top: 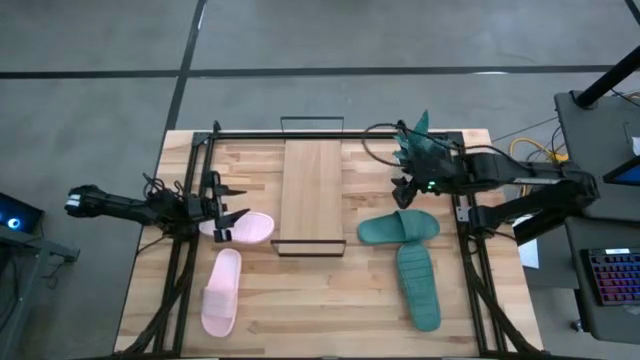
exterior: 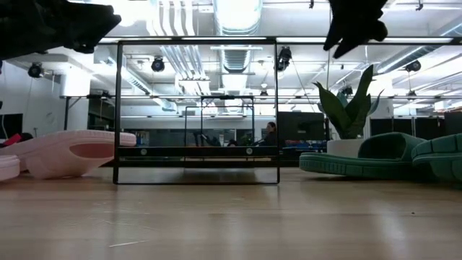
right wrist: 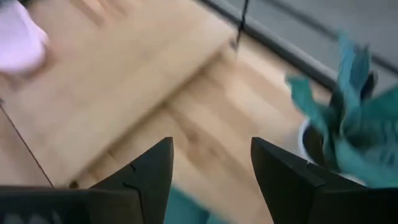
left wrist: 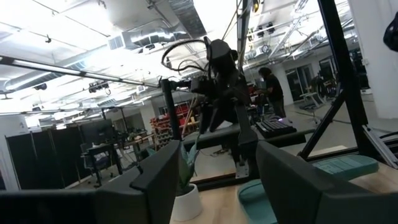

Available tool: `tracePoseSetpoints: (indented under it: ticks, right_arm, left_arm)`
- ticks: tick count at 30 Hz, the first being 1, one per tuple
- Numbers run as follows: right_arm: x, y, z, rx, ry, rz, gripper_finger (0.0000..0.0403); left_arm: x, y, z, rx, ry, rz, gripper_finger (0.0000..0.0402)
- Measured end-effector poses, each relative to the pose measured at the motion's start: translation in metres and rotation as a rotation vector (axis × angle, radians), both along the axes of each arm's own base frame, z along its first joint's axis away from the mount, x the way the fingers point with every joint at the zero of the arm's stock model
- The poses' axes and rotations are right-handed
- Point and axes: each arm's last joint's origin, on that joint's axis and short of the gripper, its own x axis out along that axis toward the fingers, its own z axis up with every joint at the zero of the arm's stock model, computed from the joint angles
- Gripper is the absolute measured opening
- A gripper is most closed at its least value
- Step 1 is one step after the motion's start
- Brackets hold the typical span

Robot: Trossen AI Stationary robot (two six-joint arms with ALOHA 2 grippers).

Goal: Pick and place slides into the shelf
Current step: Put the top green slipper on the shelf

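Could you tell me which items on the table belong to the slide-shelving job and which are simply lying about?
Part of the job:
- two pink slides
- two teal slides
- shelf, nothing on it yet
- left gripper and right gripper, both open and empty

Just lying about:
- potted plant
- keyboard off the table

light: bright overhead ceiling lamps; glare: low view; blur: right wrist view smeared
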Motion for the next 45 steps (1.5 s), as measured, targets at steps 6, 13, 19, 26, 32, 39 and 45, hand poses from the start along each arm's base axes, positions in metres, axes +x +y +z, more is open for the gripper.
tracePoseSetpoints:
  ticks: [6, 13, 19, 26, 32, 39, 45]
  right_arm:
    - [0.029, 0.004, -0.01, 0.185, 0.164, 0.003, 0.0205]
    - [0.057, 0.006, -0.035, 0.308, 0.386, -0.02, 0.0205]
    - [0.064, 0.006, -0.062, 0.345, 0.667, -0.182, 0.0198]
    - [0.08, 0.01, -0.089, 0.347, 0.756, -0.244, 0.0191]
    - [0.093, 0.015, -0.114, 0.335, 0.821, -0.281, 0.0191]
    - [0.104, 0.019, -0.139, 0.325, 0.897, -0.284, 0.0191]
    - [0.107, 0.019, -0.153, 0.316, 0.959, -0.297, 0.0191]
  left_arm:
    - [0.0, 0.0, -0.001, 0.001, 0.006, 0.001, 0.0196]
    - [0.0, 0.0, 0.0, 0.001, 0.003, 0.001, 0.0196]
    - [0.0, 0.0, -0.001, 0.001, 0.007, 0.001, 0.0196]
    - [0.001, 0.0, -0.001, 0.002, 0.014, 0.001, 0.0196]
    - [0.001, 0.0, -0.002, 0.005, 0.018, 0.002, 0.0196]
    - [0.001, 0.0, -0.002, 0.011, 0.019, 0.003, 0.0196]
    - [0.001, 0.0, -0.002, 0.011, 0.019, 0.004, 0.0196]
